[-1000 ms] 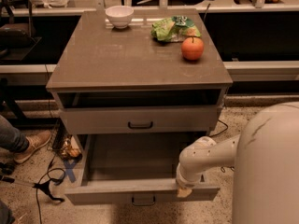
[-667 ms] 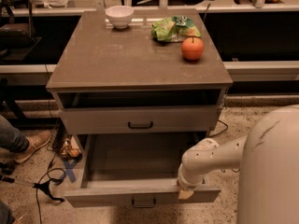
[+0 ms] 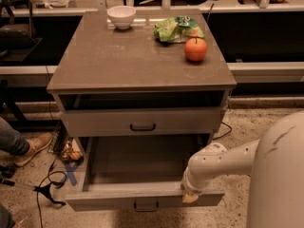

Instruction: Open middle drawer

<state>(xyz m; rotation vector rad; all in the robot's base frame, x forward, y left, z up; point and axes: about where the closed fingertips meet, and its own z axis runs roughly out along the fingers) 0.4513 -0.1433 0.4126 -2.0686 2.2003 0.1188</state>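
Note:
The middle drawer [image 3: 109,198] is grey-brown and stands pulled far out of the cabinet, its inside bare. Its small dark bar handle [image 3: 146,205] shows at the middle of the front. My gripper [image 3: 191,197] reaches down from the white arm at the right. It rests on the top edge of this drawer's front, right of the handle. The drawer above [image 3: 95,122], with its own dark handle, sits nearly closed under the cabinet top. The bottom drawer is hidden under the open one.
On the cabinet top [image 3: 118,65] stand a white bowl [image 3: 121,16], a green snack bag [image 3: 178,29] and an orange fruit [image 3: 195,49]. A person's shoe [image 3: 33,146] and cables [image 3: 47,189] lie on the floor at the left. My white body [image 3: 280,175] fills the lower right.
My arm has shifted slightly to the right along the drawer's front edge. The drawer stays pulled out about as far as before.

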